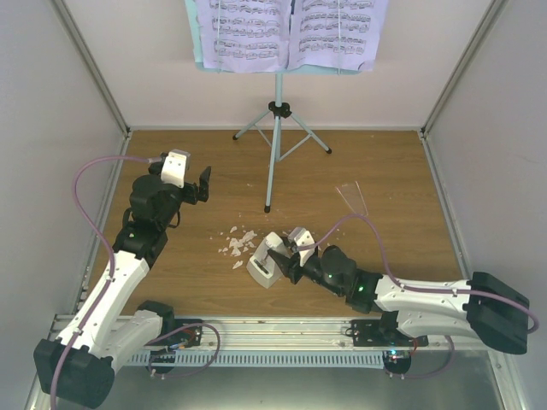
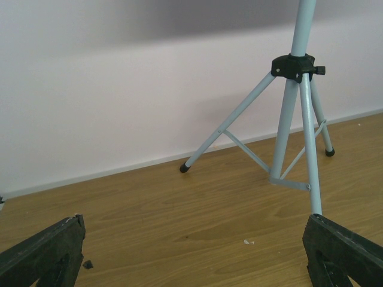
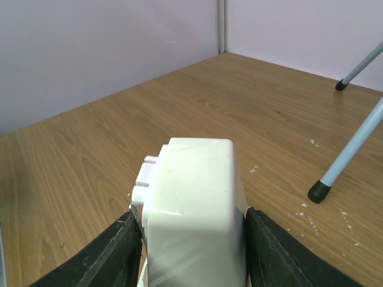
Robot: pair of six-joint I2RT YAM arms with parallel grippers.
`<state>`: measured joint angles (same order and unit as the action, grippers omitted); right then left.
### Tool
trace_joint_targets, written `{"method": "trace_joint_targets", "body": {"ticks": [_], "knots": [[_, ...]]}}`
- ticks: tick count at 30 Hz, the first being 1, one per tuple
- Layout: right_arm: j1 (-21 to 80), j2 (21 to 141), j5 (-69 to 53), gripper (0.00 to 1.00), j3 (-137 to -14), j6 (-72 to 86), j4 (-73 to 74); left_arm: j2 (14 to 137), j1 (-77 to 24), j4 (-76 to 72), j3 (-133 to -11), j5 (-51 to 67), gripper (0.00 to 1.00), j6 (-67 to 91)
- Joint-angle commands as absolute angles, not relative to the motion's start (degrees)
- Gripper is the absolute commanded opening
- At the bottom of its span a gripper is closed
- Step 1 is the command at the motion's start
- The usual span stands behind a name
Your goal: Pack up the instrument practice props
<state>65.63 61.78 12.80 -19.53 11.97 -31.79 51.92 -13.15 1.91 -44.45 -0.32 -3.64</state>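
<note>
Now: the right arm lies low across the table [image 1: 402, 171], stretched from its base toward the centre with the wrist nearly level. The right gripper [image 1: 284, 254] has its fingers pressed on both flanks of the small white metronome [image 1: 263, 266], near the front middle, just beside the white crumbs [image 1: 238, 242]. The left arm is bent up at the elbow. The left gripper [image 1: 198, 186] hangs above the wood, fingers spread wide and empty, facing the music stand [image 1: 275, 128], which carries the sheet-music pages [image 1: 256, 30]. The clear cover [image 1: 352, 198] lies right of the stand's near leg.

At top centre, white sheet-music pages [image 1: 252, 30] carry black staves; the music stand [image 1: 273, 145] is pale blue (black at collar and feet). The lower-centre metronome [image 1: 261, 266] is white, the table [image 1: 402, 248] brown wood-grain.
</note>
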Motion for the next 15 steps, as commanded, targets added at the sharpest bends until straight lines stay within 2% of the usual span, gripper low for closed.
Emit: {"method": "trace_joint_targets", "body": {"ticks": [1,15], "knots": [[66.0,61.9,13.4,0.48,-18.6,14.0,-32.7,51.2,-13.5,-1.1,-44.1,-0.8,0.99,-4.0],[66.0,62.9,13.3,0.5,-18.0,15.9,-33.7,51.0,-13.7,-1.2,-44.1,-0.8,0.99,-4.0]]}}
